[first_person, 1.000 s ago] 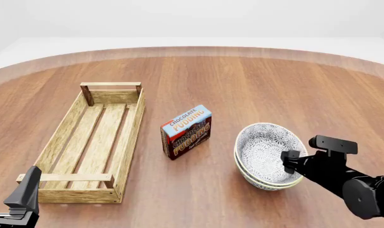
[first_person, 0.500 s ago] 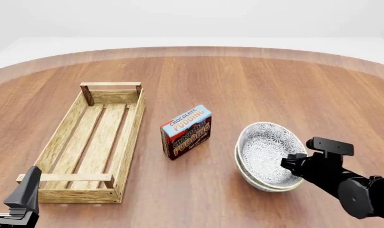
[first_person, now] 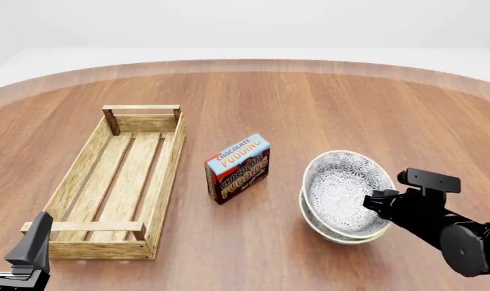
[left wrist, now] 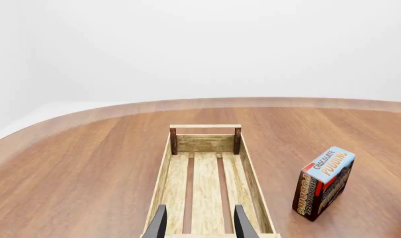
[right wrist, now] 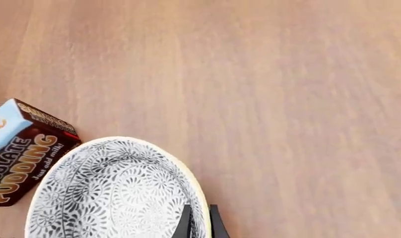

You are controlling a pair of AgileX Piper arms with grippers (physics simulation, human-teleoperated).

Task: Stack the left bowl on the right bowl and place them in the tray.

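Right gripper (first_person: 378, 203) fingers clamped on the stacked bowls' (first_person: 342, 191) rim, tray (first_person: 119, 182) well off leftward, long axis running away, beside the left gripper's (left wrist: 199, 223) parted fingers.

bowls (first_person: 342, 185): two patterned, nested, top one tilted, right side of tabletop | tray (first_person: 116, 182): long slatted wooden crate, open top, left side, well apart from bowls
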